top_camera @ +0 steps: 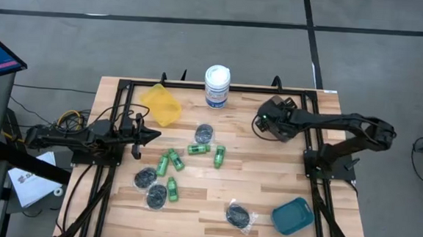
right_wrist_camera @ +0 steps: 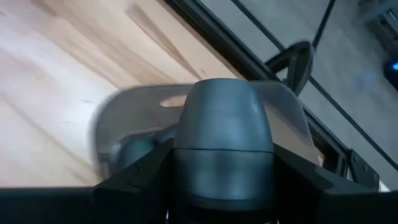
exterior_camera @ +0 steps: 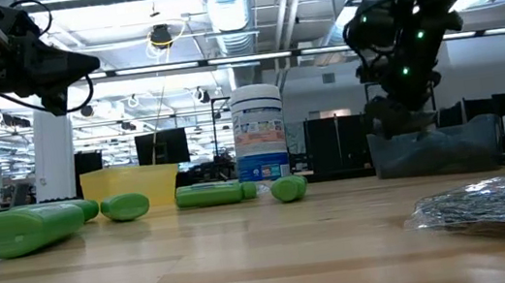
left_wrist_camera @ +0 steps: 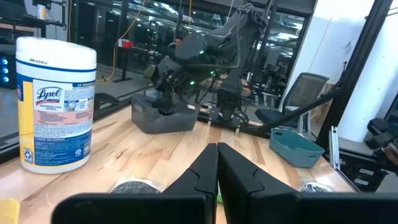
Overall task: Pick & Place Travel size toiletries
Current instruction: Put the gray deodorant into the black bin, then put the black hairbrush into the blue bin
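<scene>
The right gripper (right_wrist_camera: 221, 186) grips a blue-grey bottle (right_wrist_camera: 224, 134) over the grey bin (right_wrist_camera: 124, 118), ready to drop it. The left gripper (top_camera: 151, 135), fingers closed empty, waits left of the green bottles (top_camera: 176, 160) on the table (top_camera: 266, 181).

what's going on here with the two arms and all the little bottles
The right tool holds a dark blue-grey mini bottle over a grey bin at the table's far right. The left tool, shut and empty, waits at the left edge near the yellow bin. Green mini bottles and wrapped dark discs lie scattered mid-table, unsorted.
</scene>
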